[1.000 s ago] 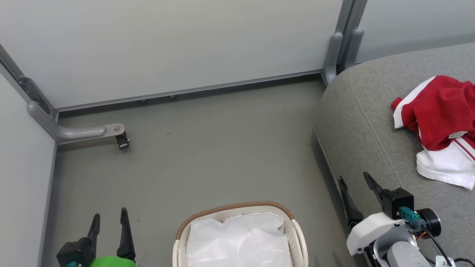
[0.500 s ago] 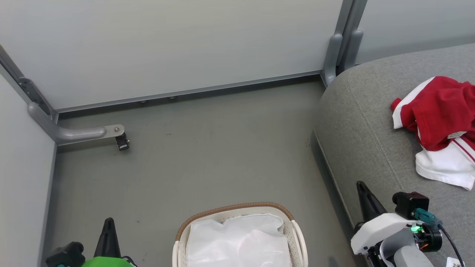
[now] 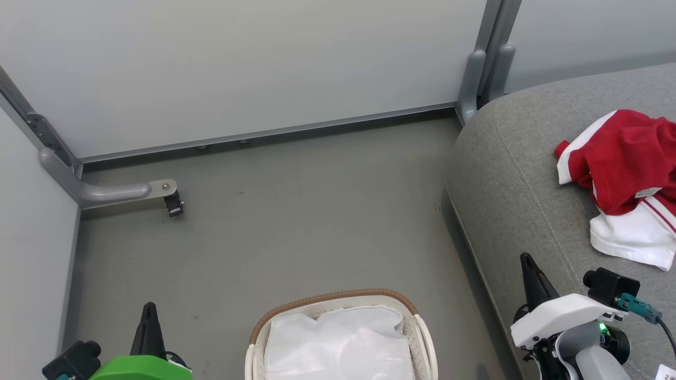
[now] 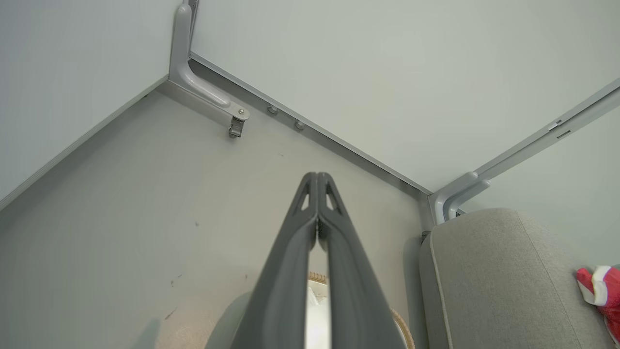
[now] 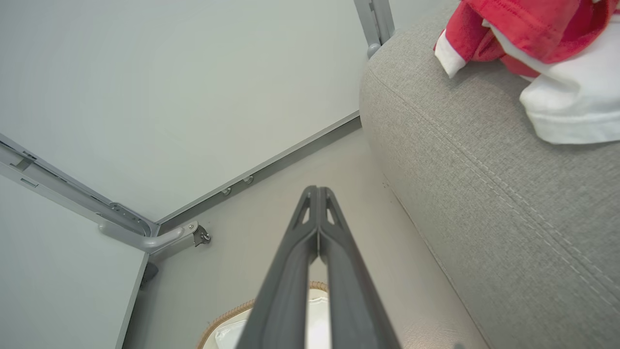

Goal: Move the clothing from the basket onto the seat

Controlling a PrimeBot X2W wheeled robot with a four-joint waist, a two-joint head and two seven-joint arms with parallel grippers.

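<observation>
The red clothing [image 3: 626, 163] with white trim and a white panel lies crumpled on the grey seat [image 3: 523, 184] at the right; it also shows in the right wrist view [image 5: 528, 29] and at the edge of the left wrist view [image 4: 600, 291]. The white basket [image 3: 417, 327] with its brown rim stands on the floor at the bottom centre, and I see just its white liner [image 3: 338, 343] inside. My left gripper [image 3: 149, 316] is shut at the lower left with nothing in it. My right gripper [image 3: 529, 266] is shut and bare beside the seat's front edge.
Grey floor [image 3: 290, 211] stretches between the basket and the pale wall panels. A metal bracket with a small caster [image 3: 171, 198] juts out at the left corner. A grey post [image 3: 475, 79] stands at the seat's back corner.
Both grippers have gone from open to shut and have stayed at about the same spot in the head view. The clothing and basket stay where they were.
</observation>
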